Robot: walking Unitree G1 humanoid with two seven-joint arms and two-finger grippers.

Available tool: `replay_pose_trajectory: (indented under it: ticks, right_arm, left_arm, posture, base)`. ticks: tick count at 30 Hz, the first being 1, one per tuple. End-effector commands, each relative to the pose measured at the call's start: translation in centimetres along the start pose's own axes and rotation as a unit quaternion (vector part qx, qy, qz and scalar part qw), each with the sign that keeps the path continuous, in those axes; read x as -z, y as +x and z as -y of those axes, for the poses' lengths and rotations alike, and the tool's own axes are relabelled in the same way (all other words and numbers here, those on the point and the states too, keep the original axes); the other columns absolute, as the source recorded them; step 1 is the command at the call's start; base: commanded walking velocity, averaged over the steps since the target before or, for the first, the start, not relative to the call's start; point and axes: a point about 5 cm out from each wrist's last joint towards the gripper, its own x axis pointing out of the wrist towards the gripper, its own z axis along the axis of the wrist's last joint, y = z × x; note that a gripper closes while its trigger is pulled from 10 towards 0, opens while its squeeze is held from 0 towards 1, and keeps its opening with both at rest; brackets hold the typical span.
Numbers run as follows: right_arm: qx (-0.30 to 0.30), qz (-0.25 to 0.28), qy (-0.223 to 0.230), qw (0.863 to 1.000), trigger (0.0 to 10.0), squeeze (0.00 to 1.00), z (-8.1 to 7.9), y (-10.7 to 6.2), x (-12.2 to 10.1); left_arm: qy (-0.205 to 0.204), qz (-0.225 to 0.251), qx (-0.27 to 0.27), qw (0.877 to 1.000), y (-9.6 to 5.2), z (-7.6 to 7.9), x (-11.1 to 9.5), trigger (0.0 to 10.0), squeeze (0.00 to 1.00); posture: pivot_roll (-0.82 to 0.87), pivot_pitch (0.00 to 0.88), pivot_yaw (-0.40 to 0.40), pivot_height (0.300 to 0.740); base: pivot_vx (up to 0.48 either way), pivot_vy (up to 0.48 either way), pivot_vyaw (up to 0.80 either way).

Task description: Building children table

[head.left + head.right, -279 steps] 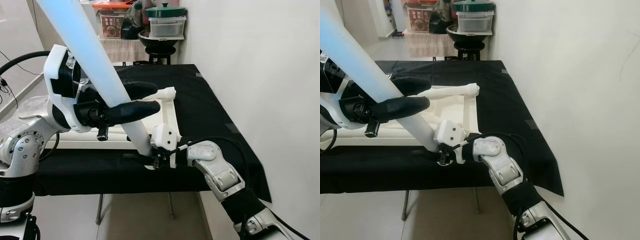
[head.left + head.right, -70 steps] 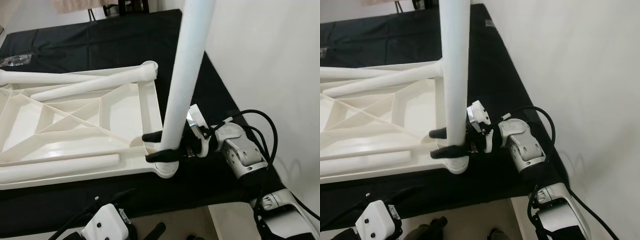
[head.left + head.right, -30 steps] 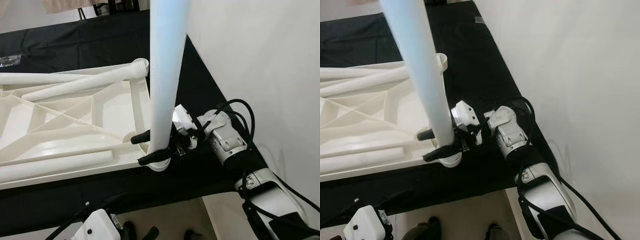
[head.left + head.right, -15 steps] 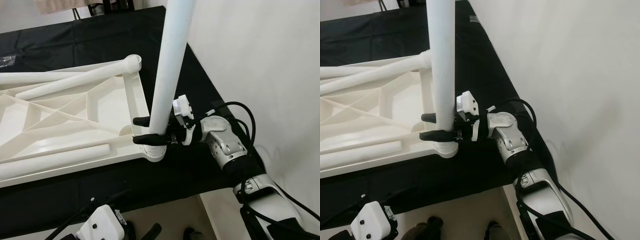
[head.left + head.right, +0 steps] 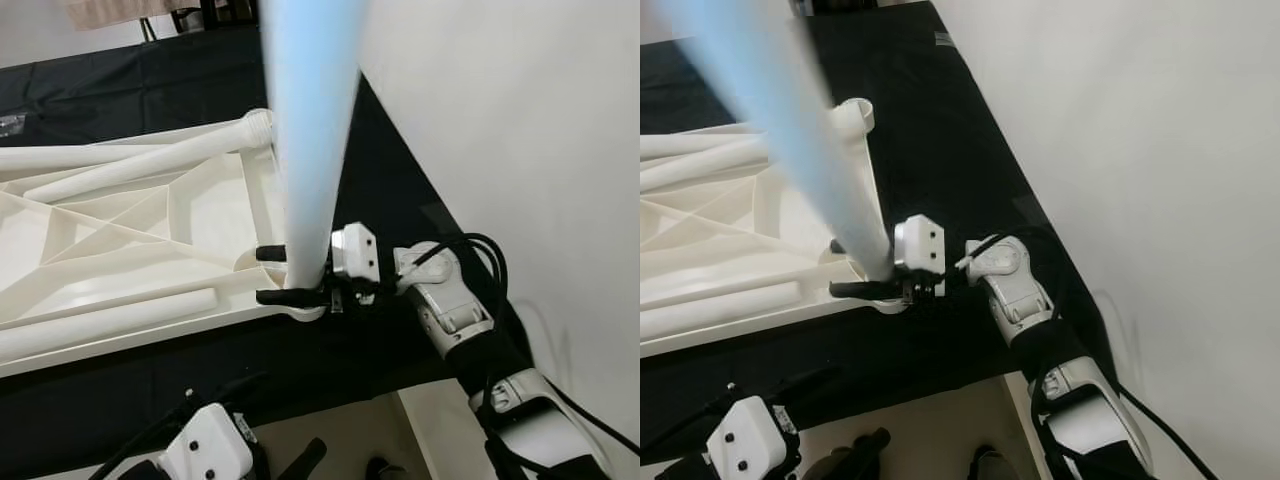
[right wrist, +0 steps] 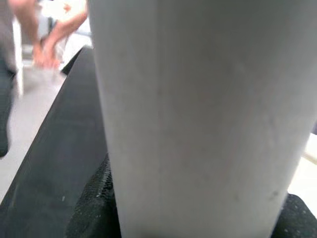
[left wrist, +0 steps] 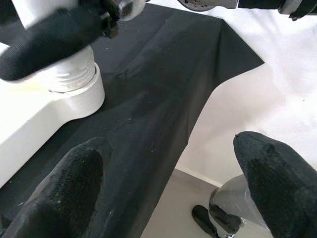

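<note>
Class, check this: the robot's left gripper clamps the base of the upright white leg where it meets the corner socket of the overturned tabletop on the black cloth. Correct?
One error: the right gripper clamps the upright white leg, as the left eye view shows. The left gripper hangs open above the near edge of the black cloth. The rest holds: the leg meets the corner socket of the overturned tabletop.

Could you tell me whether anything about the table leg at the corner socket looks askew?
Yes. The table leg in the right gripper leans away from vertical above the corner socket of the upturned tabletop, so it does not look squarely seated. Motion blur hides how far it tilts.
</note>
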Motion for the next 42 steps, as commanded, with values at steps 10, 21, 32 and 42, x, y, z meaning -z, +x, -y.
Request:
replay_pose_trajectory:
  ticks: [10, 21, 32, 42]
  right_arm:
    - [-0.017, -0.084, 0.127, 0.988, 10.0, 0.0, -1.4, -1.1, 3.1]
    - [0.102, -0.129, 0.273, 0.948, 10.0, 0.0, 0.3, -1.4, 5.1]
    - [0.199, -0.129, 0.312, 0.92, 10.0, 0.0, 0.2, -1.6, 5.6]
    - [0.295, -0.094, 0.277, 0.91, 10.0, 0.0, -0.8, -1.4, 4.4]
  left_arm:
    - [-0.008, -0.007, -0.001, 1.0, 0.3, 0.3, 0.5, 10.0, 0.0]
    - [-0.01, -0.004, -0.003, 1.0, 0.3, 0.4, 0.4, 10.0, 0.0]
    - [-0.013, -0.004, -0.002, 1.0, 0.3, 0.5, 0.4, 10.0, 0.0]
    - [-0.018, 0.0, 0.0, 1.0, 0.8, 0.6, 0.4, 10.0, 0.0]
  posture:
    - [0.12, 0.293, -0.02, 0.74]
    - [0.12, 0.301, -0.023, 0.74]
    - [0.11, 0.307, -0.024, 0.74]
    - [0.09, 0.305, -0.04, 0.74]
  base:
    - [0.0, 0.0, 0.0]
    - [0.0, 0.0, 0.0]
    - [0.0, 0.0, 0.0]
    - [0.0, 0.0, 0.0]
